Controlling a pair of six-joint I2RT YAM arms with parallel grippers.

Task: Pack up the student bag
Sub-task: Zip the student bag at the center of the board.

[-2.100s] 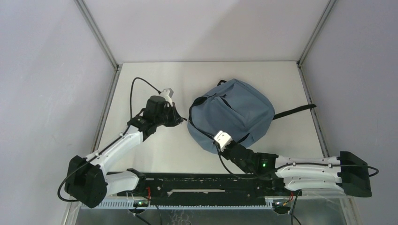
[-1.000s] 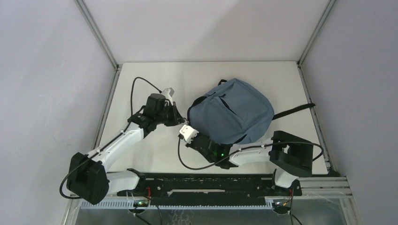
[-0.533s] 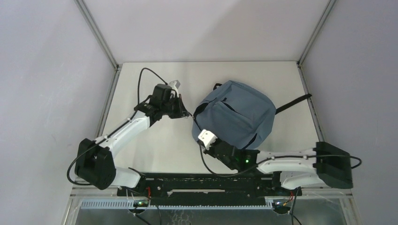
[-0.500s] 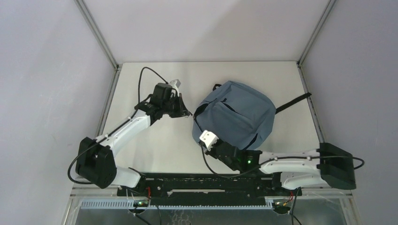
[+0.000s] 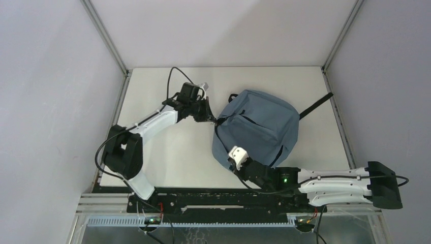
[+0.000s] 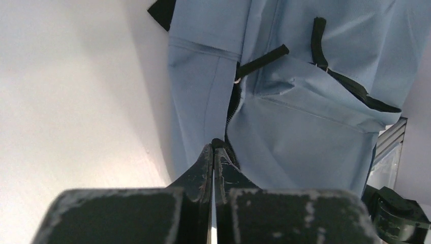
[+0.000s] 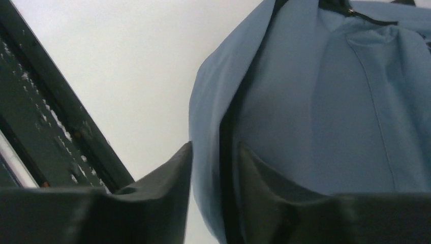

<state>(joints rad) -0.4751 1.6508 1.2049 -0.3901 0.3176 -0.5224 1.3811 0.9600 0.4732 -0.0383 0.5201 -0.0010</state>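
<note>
The student bag (image 5: 262,122) is grey-blue with black zipper lines and lies flat right of the table's middle. My left gripper (image 5: 213,118) is at its left edge. In the left wrist view the left gripper (image 6: 213,148) is shut, pinching a small black zipper pull at the end of the zipper line on the bag (image 6: 310,101). My right gripper (image 5: 237,163) is at the bag's near edge. In the right wrist view the right gripper (image 7: 214,152) stands open, with the bag's (image 7: 325,96) edge and its black zipper line between the fingers.
A black strap (image 5: 316,105) trails from the bag toward the right wall. The black base rail (image 5: 223,195) runs along the near edge, close behind the right gripper. Grey walls enclose the table on three sides.
My left gripper has moved away and to the right, staying shut at the bag's left edge. The bag has shifted right. My right gripper has opened and pulled back to the bag's near edge.
</note>
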